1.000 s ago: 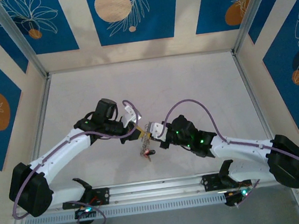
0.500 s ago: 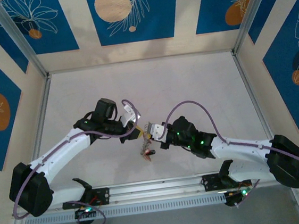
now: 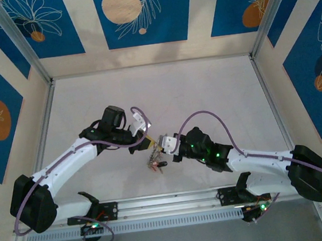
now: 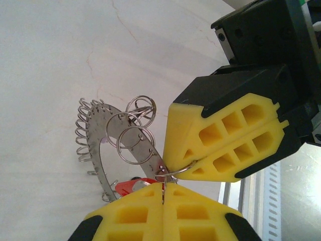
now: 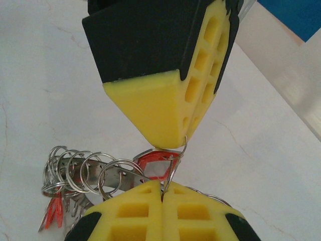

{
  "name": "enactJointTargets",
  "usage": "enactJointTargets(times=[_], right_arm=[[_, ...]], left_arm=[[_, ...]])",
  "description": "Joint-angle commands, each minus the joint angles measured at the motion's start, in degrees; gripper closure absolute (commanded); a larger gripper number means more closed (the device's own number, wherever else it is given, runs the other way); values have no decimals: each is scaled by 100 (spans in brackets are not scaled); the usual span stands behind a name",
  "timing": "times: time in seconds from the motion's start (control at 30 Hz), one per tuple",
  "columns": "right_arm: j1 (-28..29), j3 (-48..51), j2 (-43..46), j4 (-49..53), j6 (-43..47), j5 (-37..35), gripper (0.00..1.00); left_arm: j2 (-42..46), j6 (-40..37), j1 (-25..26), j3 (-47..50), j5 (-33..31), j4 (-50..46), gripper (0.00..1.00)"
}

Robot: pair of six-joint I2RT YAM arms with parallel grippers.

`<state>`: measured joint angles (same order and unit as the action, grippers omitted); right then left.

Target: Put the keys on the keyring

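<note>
**Tip to tip on one wire loop**

From above: finds the left arm (image 3: 67,159) stretched up and inward from its base at the near-left corner, bent at the wrist, and pointing right and slightly toward the near edge. Finds the right arm (image 3: 257,159) lying low from the near-right corner, aimed left and a little away. Sets the two tips nose to nose near the front middle of the desk (image 3: 203,87).

Up close: shows the left end effector (image 4: 163,193) fully closed, with its yellow pads pressed flat together and pinching the thin silvery keyring (image 4: 176,172) at the seam. Shows the right end effector (image 5: 161,193) likewise closed, clamped on the same loop from the opposite side and tilted at an angle to the left one. Places a red key head (image 5: 155,164) just beside the pinch.

Away from the tips: a curved perforated strip (image 4: 98,150) edged with a spring coil (image 4: 83,134), with several small split rings (image 5: 70,163) threaded through it. More keys (image 3: 156,163) below the two tips. Cannot tell from the small overhead view whether the bunch rests on the desk or hangs just clear of it.
</note>
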<state>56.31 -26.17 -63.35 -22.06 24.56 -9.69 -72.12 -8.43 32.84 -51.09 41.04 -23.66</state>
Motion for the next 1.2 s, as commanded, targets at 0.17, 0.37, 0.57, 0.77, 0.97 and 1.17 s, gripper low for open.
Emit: enactJointTargets(times=[0.17, 0.37, 0.57, 0.77, 0.97, 1.17], right_arm=[[141, 382, 468, -997, 148, 252, 100], [123, 473, 426, -1263, 18, 244, 100], [79, 473, 157, -1779, -83, 319, 100], [14, 534, -89, -2176, -233, 381, 100], [-103, 664, -47, -2256, -410, 394, 100], [-316, 769, 66, -2266, -654, 704, 100]], left_arm=[[-274, 8, -111, 64, 28, 81, 100], [-390, 88, -116, 64, 387, 262, 100], [-417, 93, -114, 25, 578, 302, 95], [-247, -1, -111, 64, 456, 267, 71], [203, -438, -134, 133, 244, 57, 57], [902, -921, -138, 441, 67, 283, 50]])
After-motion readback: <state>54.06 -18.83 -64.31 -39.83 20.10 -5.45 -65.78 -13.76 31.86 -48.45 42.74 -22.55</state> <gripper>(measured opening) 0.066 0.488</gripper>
